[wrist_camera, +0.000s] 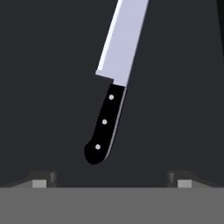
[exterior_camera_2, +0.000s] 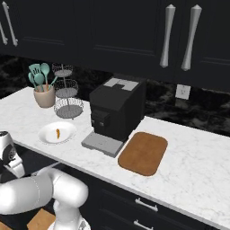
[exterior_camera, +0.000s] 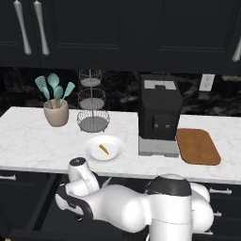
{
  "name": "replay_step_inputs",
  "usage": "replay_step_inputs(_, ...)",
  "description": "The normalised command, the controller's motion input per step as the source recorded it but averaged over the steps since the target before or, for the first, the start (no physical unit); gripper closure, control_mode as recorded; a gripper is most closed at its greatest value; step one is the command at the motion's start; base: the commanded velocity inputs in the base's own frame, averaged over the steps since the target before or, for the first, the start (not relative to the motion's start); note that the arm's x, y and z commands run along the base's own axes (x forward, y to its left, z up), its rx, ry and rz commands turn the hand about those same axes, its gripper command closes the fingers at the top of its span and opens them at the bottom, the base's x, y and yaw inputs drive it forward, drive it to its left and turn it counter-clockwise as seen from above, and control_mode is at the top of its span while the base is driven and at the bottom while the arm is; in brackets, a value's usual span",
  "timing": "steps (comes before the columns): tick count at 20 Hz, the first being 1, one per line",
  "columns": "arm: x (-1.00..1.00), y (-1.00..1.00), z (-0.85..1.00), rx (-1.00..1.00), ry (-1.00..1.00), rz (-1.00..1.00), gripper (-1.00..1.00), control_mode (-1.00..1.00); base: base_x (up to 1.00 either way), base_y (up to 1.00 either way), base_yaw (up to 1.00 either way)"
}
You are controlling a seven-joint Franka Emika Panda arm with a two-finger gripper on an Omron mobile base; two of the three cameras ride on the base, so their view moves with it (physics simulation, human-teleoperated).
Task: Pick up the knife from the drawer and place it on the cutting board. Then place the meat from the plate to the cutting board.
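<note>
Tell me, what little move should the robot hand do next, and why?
Probably sink straight down onto the knife handle. The gripper is open, its fingertips spread wide just short of the handle, and the knife lies flat in the drawer, ungrasped.

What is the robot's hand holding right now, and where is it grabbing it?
Nothing. The gripper is open, its fingertips spread wide, just short of the knife lying on the drawer floor. Its black handle points toward the gripper.

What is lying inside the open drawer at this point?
The knife lies on the drawer floor, black handle nearest the open claw. In the base views the arm covers most of the drawer's inside.
</note>
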Motion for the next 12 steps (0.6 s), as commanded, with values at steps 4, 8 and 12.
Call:
replay_step_inputs(4,0.14,0.17,-0.13,-0.03,0.00,-0.05,-1.00,-1.00,0.00,0.00,0.00)
replay_step_inputs(8,0.04,0.00,-0.17,-0.02,0.00,0.00,-1.00,-1.00,0.00,0.00,0.00)
replay_step_inputs(12,0.01,0.00,-0.28,-0.02,-0.01,0.00,-1.00,-1.00,0.00,0.00,0.00)
